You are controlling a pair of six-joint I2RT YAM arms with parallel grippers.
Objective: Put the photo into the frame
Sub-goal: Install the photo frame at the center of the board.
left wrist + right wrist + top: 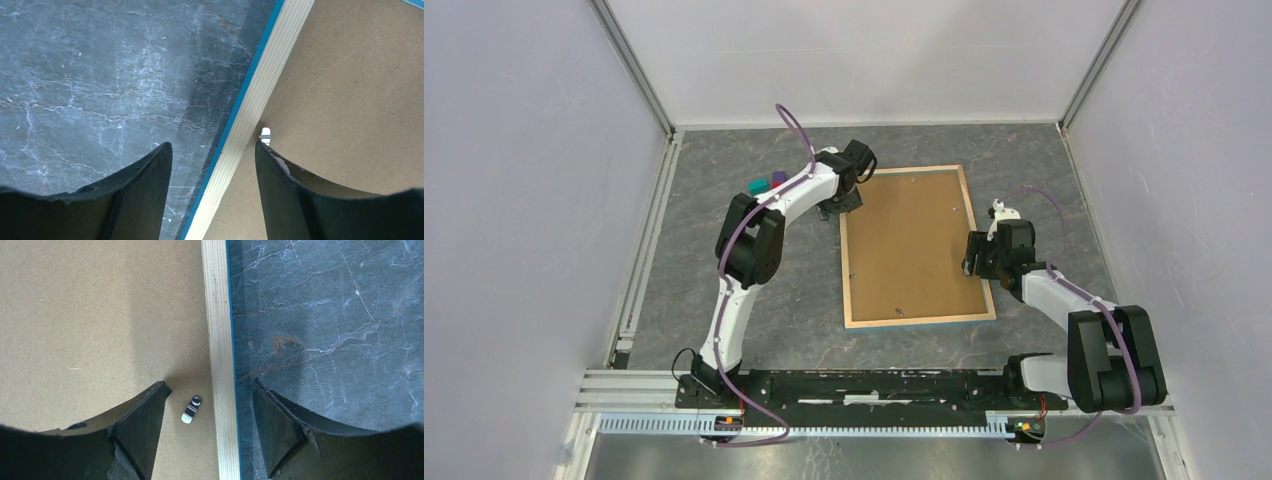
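Bench [754, 300] is filling only the middle of my overhead feed, grey and marbled. The frame [919, 320] is lying flat on it, front face down. Its pale wood back is facing up at me, and a thin line of light blue is showing along its outer edge. A brown backing board [914, 245] is sitting inside the frame's rails, covering the whole opening.

The left fingers [145, 190] are hovering spread apart over the frame's left rail, close to its far corner. One finger is hanging outside the frame over the stone and the other inside it over the board. They are pinching nothing, and I cannot tell whether they are touching the wood.

The right fingers [135, 430] are straddling the frame's right rail about halfway along. They are spread just as wide and holding nothing.

A small metal tab [191, 409] is resting on the board just inside the frame's right rail, between the right fingers. A second tab [265, 134] is peeking out just inside the left rail, at the tip of the left inner finger.

A teal block [756, 185] and a purple block [778, 179] are sitting together, well left of the frame's far corner.
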